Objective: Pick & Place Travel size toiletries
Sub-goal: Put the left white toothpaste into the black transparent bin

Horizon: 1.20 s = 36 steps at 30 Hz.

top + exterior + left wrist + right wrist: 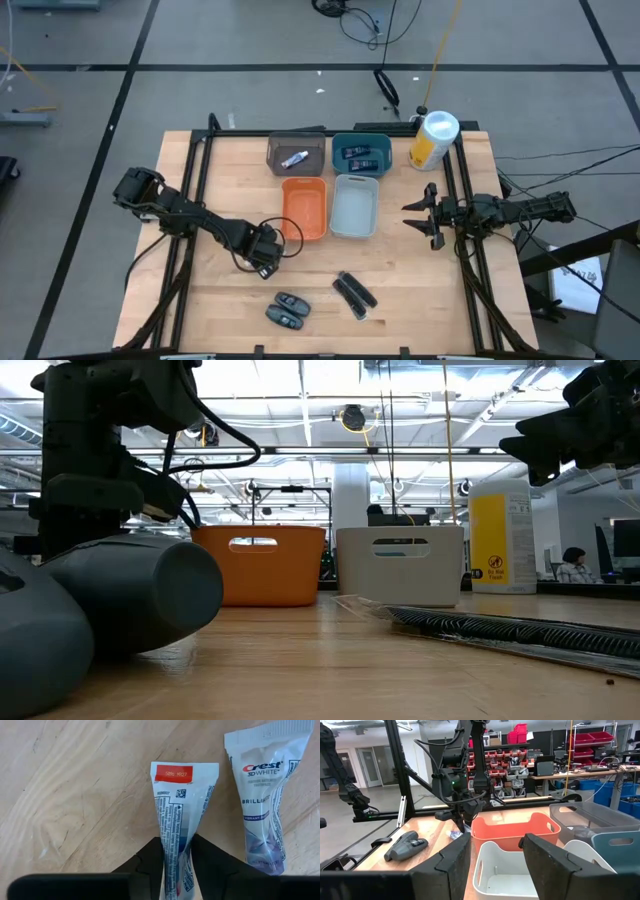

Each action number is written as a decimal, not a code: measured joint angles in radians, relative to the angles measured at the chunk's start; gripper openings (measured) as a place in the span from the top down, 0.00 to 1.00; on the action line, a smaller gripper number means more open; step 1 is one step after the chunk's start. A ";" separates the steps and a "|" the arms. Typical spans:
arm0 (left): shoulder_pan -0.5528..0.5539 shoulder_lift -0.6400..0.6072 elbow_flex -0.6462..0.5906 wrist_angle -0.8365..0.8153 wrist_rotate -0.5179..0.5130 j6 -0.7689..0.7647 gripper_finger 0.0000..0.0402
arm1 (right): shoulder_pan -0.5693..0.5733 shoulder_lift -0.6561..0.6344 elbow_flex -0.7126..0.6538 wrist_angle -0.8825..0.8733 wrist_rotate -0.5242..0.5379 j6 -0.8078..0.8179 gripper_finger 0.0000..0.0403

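Left claw (177,865) pinched on toothpaste tube (181,810) lying on table (75,795); second Crest tube (265,795) just beside claw. Risk: slip at lift, since slick tapered film is gripped. Right claw (428,213) spread, parked well apart.

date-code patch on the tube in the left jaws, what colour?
Red, on the tube; clearest in left wrist view.
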 joint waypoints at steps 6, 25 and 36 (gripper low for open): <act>0.000 0.000 0.000 0.000 0.001 0.001 0.78 | 0.000 0.000 0.000 0.000 0.000 0.000 0.58; 0.001 0.000 0.000 0.002 0.026 0.052 0.78 | 0.000 0.000 0.000 0.000 0.000 0.000 0.58; 0.000 -0.049 -0.003 -0.011 0.011 0.091 0.78 | 0.000 0.000 0.000 -0.007 -0.001 0.003 0.58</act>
